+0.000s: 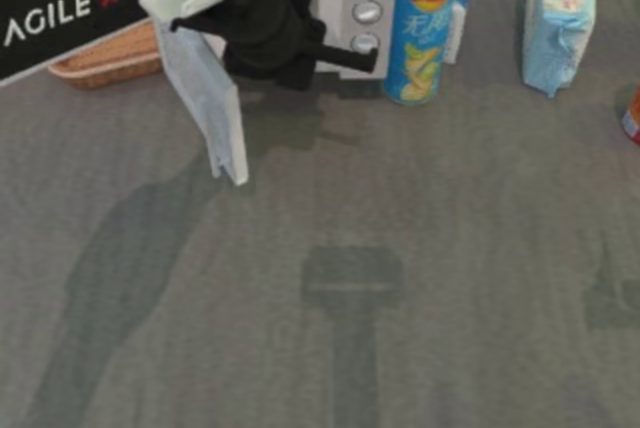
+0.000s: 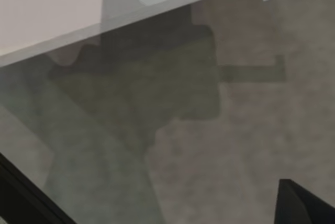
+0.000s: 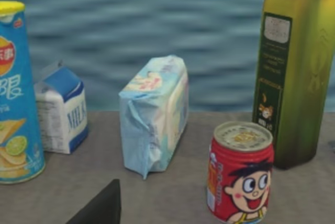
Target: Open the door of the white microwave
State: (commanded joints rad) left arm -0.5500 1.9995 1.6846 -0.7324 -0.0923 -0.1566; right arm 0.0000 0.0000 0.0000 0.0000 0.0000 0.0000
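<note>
Top view shows the door [image 1: 208,98] swung wide from the white microwave [image 1: 352,8] at the table's far left. The left gripper [image 1: 300,53] hovers at the opening; whether its fingers are parted cannot be told. The stiff, light, smooth panel is best pushed at its free edge. The right gripper's finger tip is seen in the right wrist view.

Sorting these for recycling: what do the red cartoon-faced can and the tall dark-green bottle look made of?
The red cartoon-faced can looks like thin metal: printed wall, dull silvery top. The tall dark-green bottle looks like glossy tinted glass, possibly plastic: translucent, with a paper-like label.
</note>
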